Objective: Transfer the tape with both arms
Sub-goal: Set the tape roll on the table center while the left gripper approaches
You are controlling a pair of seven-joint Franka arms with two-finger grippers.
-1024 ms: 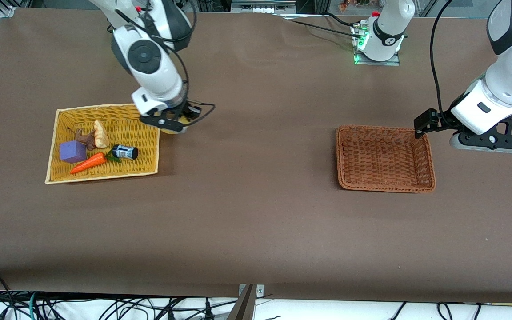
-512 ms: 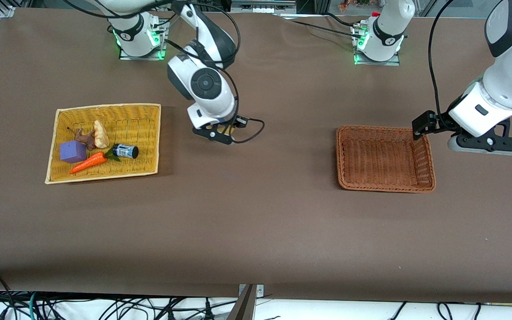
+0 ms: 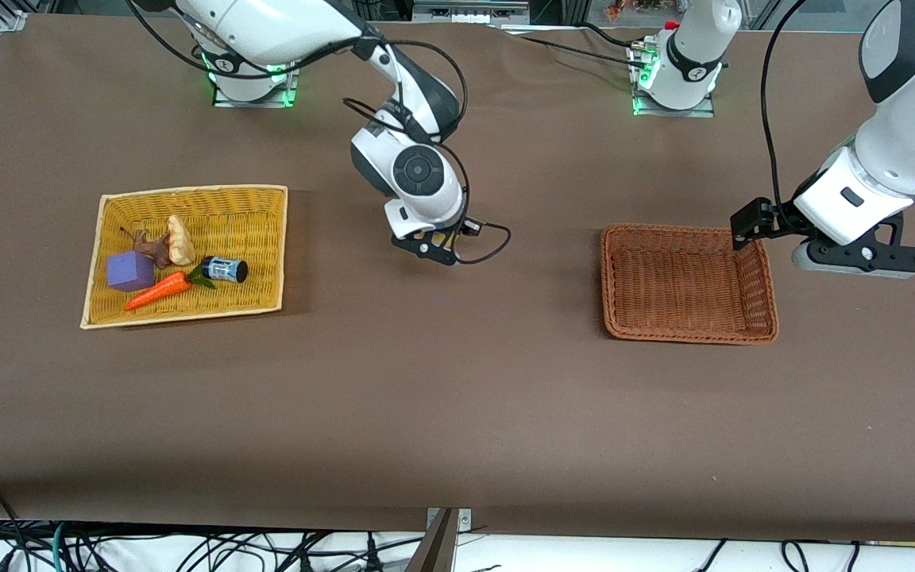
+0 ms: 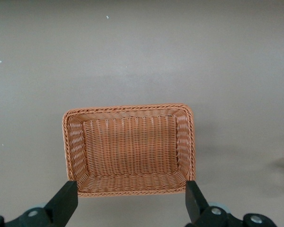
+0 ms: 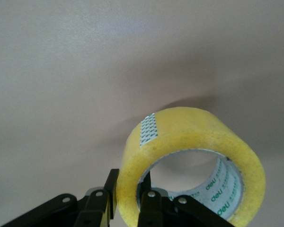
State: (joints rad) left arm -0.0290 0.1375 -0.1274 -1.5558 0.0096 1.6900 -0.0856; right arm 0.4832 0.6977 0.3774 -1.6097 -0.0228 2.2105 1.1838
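Note:
The tape (image 5: 189, 142), a yellowish translucent roll with a wide hollow centre, hangs in the air over bare brown table. My right gripper (image 5: 130, 189) is shut on its wall, one finger outside and one inside the ring. In the front view the right gripper (image 3: 430, 242) is over the table between the two baskets, and the hand hides the roll. My left gripper (image 3: 859, 258) hovers by the rim of the brown basket (image 3: 767, 294) at the left arm's end. Its fingers (image 4: 66, 203) stand wide open with nothing between them, above the basket's rim (image 4: 128, 108).
A yellow wicker tray (image 3: 267, 238) at the right arm's end holds a purple cube (image 3: 130, 271), a carrot (image 3: 157, 291), a small dark bottle (image 3: 224, 271) and a pale brown piece (image 3: 179, 240). The brown basket holds nothing.
My right arm has carried the tape from the yellow tray's corner out over the middle of the table, toward the left arm's end. The left gripper has shifted only slightly.

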